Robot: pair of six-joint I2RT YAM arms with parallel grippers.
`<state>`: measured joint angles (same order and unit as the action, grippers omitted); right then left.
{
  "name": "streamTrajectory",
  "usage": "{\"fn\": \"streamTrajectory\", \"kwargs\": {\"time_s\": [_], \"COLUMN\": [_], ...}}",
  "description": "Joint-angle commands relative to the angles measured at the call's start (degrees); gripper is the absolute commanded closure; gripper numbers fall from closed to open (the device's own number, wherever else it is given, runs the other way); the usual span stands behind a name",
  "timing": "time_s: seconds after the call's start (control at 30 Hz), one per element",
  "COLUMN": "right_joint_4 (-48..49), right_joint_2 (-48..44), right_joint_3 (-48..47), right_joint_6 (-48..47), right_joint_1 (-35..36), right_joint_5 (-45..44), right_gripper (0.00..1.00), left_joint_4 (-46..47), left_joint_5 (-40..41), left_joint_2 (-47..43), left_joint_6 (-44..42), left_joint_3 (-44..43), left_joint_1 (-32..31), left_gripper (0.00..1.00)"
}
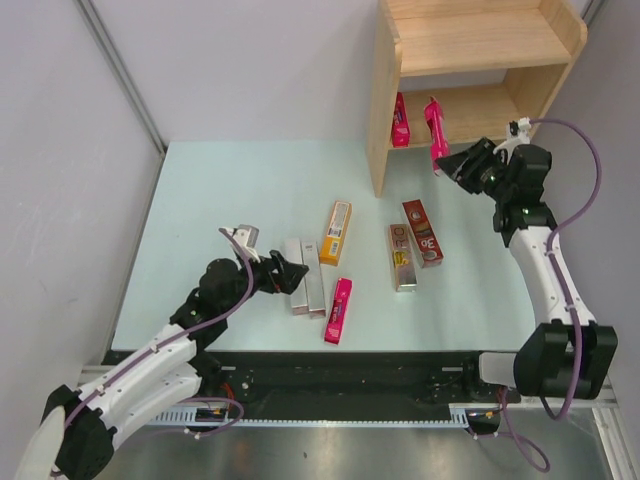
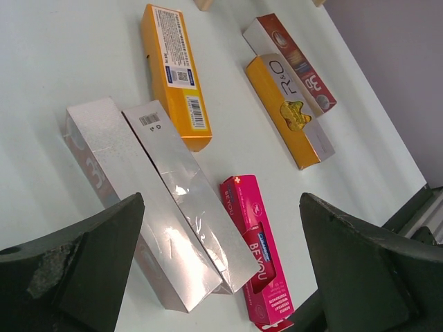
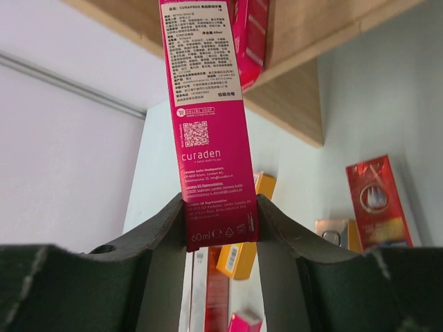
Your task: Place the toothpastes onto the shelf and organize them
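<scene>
My right gripper [image 1: 457,162] [image 3: 220,207] is shut on the end of a magenta-pink toothpaste carton [image 1: 436,128] [image 3: 211,117], which points into the lower opening of the wooden shelf [image 1: 470,45] [image 3: 297,41]. Another pink carton [image 1: 400,120] [image 3: 250,31] stands on the lower board just left of it. On the table lie two silver cartons [image 1: 305,272] [image 2: 163,207], an orange one [image 1: 336,232] [image 2: 173,72], a pink one [image 1: 339,310] [image 2: 259,259], a gold one [image 1: 401,257] [image 2: 287,111] and a dark red one [image 1: 422,232] [image 2: 291,59]. My left gripper [image 1: 288,275] [image 2: 221,207] hangs open over the silver pair, holding nothing.
The shelf's left side panel [image 1: 384,100] reaches down onto the pale green table [image 1: 200,200]. A grey wall stands close on the right behind my right arm. The table's near edge runs along a black rail [image 1: 350,365].
</scene>
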<state>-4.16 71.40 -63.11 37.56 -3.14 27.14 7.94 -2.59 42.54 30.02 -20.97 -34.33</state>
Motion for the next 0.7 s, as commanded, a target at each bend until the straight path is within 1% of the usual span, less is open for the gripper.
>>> {"fn": "streamTrajectory", "kwargs": {"time_s": [0.0,0.17,0.37,0.47,0.5,0.67], "right_joint_4": [6.7,7.2,5.8,3.1,1.1,0.6], "right_joint_2": [5.2,12.7,21.5,26.7,29.1,34.3], "right_joint_3": [-7.2,-13.7,-22.3,-28.8,-32.6,-37.4], "right_joint_6": [0.5,0.1,0.1,-0.6,-1.1,-1.1], "right_joint_1": [-0.1,-0.4,0.1,0.9,1.5,2.9], "right_joint_5": [-2.3,-4.5,-5.1,-6.0,-6.1,-7.4], "right_gripper": [0.83,0.84,0.84,0.83,0.83,0.83], "left_joint_4": [3.0,2.6,0.8,0.4,0.6,1.7], "left_joint_5": [-2.2,-2.8,-2.5,-2.7,-2.6,-2.9], "left_joint_2": [-1.8,-5.1,-8.0,-8.2,-8.2,-7.4], "left_joint_6": [0.7,1.4,1.4,1.7,1.9,2.8], "left_joint_3": [2.2,4.7,5.7,5.9,6.0,6.8], "left_joint_1": [-0.7,-0.8,-1.2,-1.3,-1.3,-1.8], "left_gripper": [0.00,0.00,0.00,0.00,0.00,0.00]}}
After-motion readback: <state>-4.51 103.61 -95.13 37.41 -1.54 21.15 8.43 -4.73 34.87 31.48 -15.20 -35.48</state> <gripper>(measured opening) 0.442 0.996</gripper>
